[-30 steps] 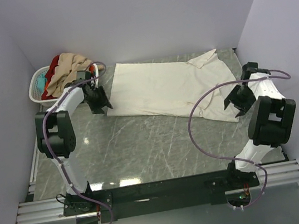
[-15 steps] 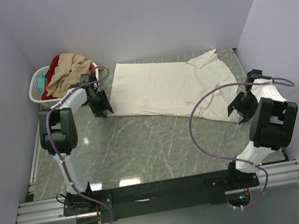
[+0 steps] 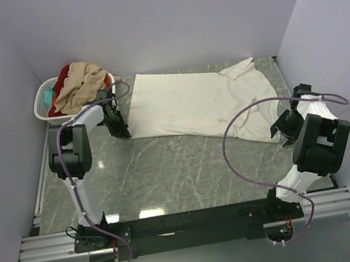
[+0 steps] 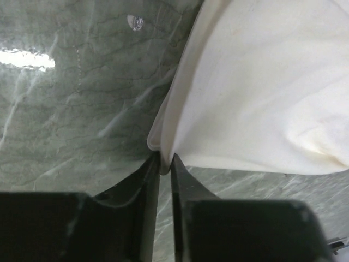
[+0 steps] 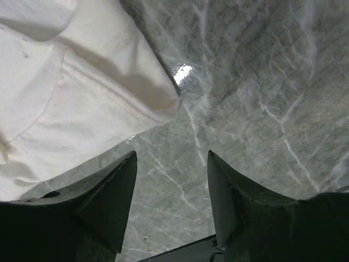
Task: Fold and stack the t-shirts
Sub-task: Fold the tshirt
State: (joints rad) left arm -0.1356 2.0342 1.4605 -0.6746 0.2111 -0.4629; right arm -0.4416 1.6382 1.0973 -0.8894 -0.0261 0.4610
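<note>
On table (image 3: 168, 171), cream t-shirt (image 3: 191, 105), apparently flat.

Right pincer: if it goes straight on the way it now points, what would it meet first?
Probably the table itself: the open right pincer points down at stone, with the cream-white t-shirt corner just to one side. Depth is unclear.

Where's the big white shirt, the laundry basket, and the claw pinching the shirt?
cream t-shirt (image 3: 190, 102), top view, middle of its flat body.
laundry basket (image 3: 40, 110), top view, its white left rim.
left gripper (image 4: 165, 159), left wrist view, between the fingertips at the shirt's corner.
</note>
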